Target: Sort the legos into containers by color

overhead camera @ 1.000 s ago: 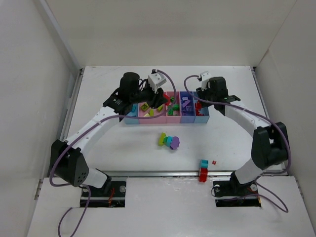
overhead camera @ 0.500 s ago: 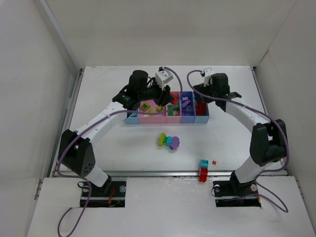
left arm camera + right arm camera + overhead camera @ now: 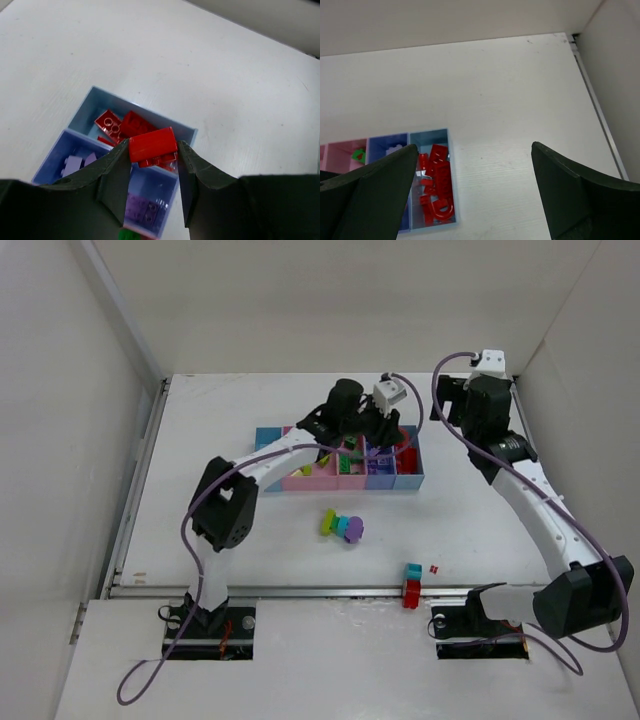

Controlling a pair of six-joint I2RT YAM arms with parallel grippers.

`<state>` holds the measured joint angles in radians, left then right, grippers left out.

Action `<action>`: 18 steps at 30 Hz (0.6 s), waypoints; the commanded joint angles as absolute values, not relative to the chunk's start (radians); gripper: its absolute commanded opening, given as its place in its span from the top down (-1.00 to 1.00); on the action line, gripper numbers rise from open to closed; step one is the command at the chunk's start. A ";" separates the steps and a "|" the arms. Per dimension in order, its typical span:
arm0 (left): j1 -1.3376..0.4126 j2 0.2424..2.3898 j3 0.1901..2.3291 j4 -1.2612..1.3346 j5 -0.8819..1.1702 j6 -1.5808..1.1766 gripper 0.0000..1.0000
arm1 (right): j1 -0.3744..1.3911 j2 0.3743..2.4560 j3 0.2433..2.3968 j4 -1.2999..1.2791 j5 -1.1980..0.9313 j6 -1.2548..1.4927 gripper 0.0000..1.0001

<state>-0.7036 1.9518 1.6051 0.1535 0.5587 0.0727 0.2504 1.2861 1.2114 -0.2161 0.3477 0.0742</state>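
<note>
My left gripper [image 3: 152, 150] is shut on a red lego [image 3: 152, 144]. It hangs over the edge between the right-end light blue bin [image 3: 90, 100], which holds red legos [image 3: 117, 125], and the purple-blue bin [image 3: 50, 157]. From above, the left gripper [image 3: 392, 440] reaches across the row of containers [image 3: 300, 480]. My right gripper [image 3: 474, 146] is open and empty, raised over bare table to the right of the red legos' bin [image 3: 451, 175]. In the top view the right gripper [image 3: 447, 405] sits back right of the row. Loose legos [image 3: 342, 526] in lime, cyan and purple lie mid-table.
A cyan and red brick stack [image 3: 411, 583] and a tiny red piece [image 3: 433, 568] lie by the front metal rail [image 3: 300, 591]. White walls close in the table on the left, back and right. Green legos [image 3: 357, 156] show in the narrow pink bin.
My left gripper has swung right along the bin row, from the pink bins to the right end. My right gripper has opened and pulled up and back to the right.
</note>
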 commanded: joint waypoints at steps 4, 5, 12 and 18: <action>-0.733 2.095 1.770 0.249 0.531 -0.012 0.88 | 0.253 1.275 1.243 -0.345 0.514 0.130 -1.00; -0.733 2.109 1.770 0.258 0.519 -0.012 0.83 | 0.253 1.263 1.233 -0.354 0.514 0.130 -1.00; -0.742 2.194 1.859 0.192 0.512 0.025 -0.23 | 0.253 1.241 1.212 -0.311 0.477 0.095 -1.00; -0.742 2.197 1.901 0.134 0.572 0.055 -0.85 | 0.253 1.232 1.281 -0.409 0.422 0.071 -1.00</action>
<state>-0.7364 2.2402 1.8503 0.1467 0.5228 0.0235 0.2501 1.2694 1.2125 -0.3561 0.4549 0.0872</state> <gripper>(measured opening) 0.904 0.999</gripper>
